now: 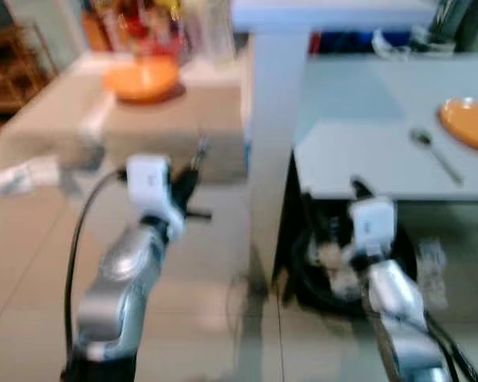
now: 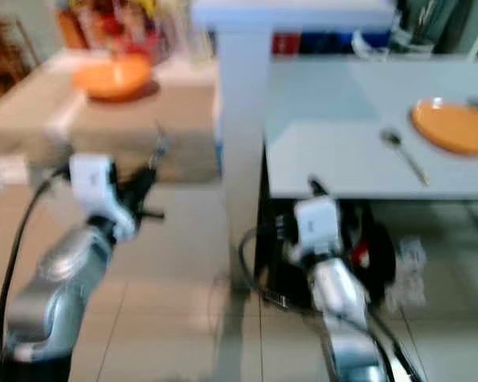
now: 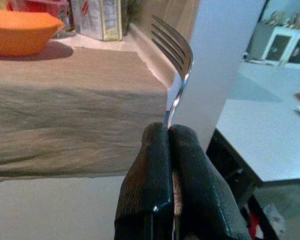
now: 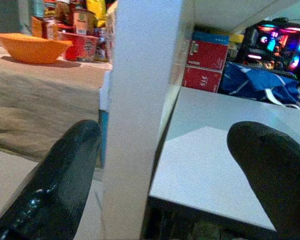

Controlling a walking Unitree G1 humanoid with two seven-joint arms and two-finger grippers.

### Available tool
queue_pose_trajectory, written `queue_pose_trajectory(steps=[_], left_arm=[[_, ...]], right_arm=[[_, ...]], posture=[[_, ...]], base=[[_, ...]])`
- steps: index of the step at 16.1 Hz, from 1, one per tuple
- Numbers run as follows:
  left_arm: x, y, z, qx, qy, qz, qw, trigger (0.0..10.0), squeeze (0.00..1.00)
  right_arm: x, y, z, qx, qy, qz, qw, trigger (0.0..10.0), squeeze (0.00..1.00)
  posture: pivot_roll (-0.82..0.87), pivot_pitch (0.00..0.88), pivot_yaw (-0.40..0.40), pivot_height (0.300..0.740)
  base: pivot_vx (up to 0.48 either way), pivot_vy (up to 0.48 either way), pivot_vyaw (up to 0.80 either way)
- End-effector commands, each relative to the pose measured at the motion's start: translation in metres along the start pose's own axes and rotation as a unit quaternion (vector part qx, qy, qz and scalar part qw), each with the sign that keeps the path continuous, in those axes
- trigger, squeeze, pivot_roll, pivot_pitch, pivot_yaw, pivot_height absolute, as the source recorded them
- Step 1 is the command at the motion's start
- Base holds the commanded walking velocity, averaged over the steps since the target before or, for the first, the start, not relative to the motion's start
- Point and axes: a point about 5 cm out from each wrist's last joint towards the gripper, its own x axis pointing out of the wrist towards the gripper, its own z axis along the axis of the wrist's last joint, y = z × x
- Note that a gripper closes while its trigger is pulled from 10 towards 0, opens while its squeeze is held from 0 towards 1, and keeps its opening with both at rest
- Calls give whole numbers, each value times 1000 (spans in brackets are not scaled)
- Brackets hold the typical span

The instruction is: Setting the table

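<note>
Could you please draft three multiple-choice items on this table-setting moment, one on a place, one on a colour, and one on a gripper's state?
1. Where does the spoon lie?
A. on the grey table, beside the orange plate
B. in the orange bowl
C. on the floor

2. What colour is the bowl on the cloth-covered counter?
A. blue
B. orange
C. white

3. How does the left gripper stand?
A. open, holding nothing
B. shut on a spoon
C. shut on the fork

Answers: 1 A, the spoon rests on the tabletop next to the plate. 2 B, the bowl is plainly orange. 3 C, the left wrist view shows the jaws pinching the fork's handle, tines up.
</note>
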Motion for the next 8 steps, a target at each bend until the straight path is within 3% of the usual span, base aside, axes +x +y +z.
queue_pose_trajectory(steps=[1,5,8], left_arm=[[5,-11,6,1,-15,-22,1000,0,0],[6,-16,8,5,-19,-40,999,0,0],[5,-20,8,4,-21,-53,998,0,0]], right_arm=[[-1,-8,1,-8,-2,-13,1000,10000,0],[-1,-8,1,-7,-3,-15,1000,10000,0],[0,-7,-1,-6,7,-12,1000,10000,0]], posture=[[-139,0,66,722],[-140,0,70,722],[-139,0,71,722]], base=[[330,-345,0],[309,-362,0],[0,-448,-156]])
